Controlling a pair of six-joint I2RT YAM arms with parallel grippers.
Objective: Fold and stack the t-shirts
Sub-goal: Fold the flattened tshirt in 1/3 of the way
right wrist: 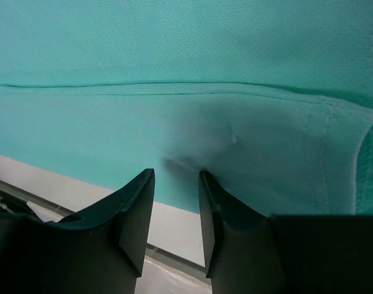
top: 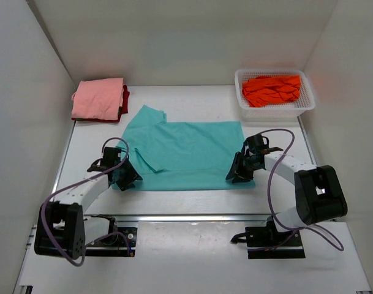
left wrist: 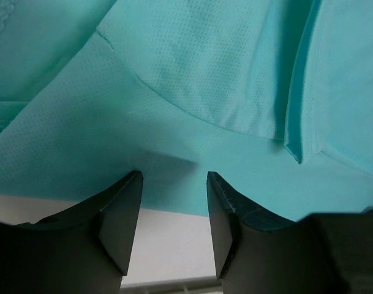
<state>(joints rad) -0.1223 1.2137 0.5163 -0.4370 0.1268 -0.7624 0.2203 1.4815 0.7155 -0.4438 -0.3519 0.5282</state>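
The teal t-shirt (top: 186, 150) lies spread across the middle of the tabletop (top: 88, 144), its near side folded inward so that 1 sleeve points toward the far left. At the far left corner a folded salmon pink t-shirt (top: 99, 98) sits on top of a dark red t-shirt (top: 125, 97), of which only the right and near edges show. At the far right a crumpled orange t-shirt (top: 272, 90) fills a white mesh basket (top: 275, 112).

The left claw (top: 120, 177) is down at the teal shirt's near left corner. In the left wrist view its 2 fingers (left wrist: 122, 214) stand moderately apart at the cloth's near edge, with nothing between them. The right claw (top: 237, 176) is down at the near right corner. In the right wrist view its fingers (right wrist: 137, 214) leave a narrower gap, also with no cloth in it, and a small pucker shows in the hem just past the tips.
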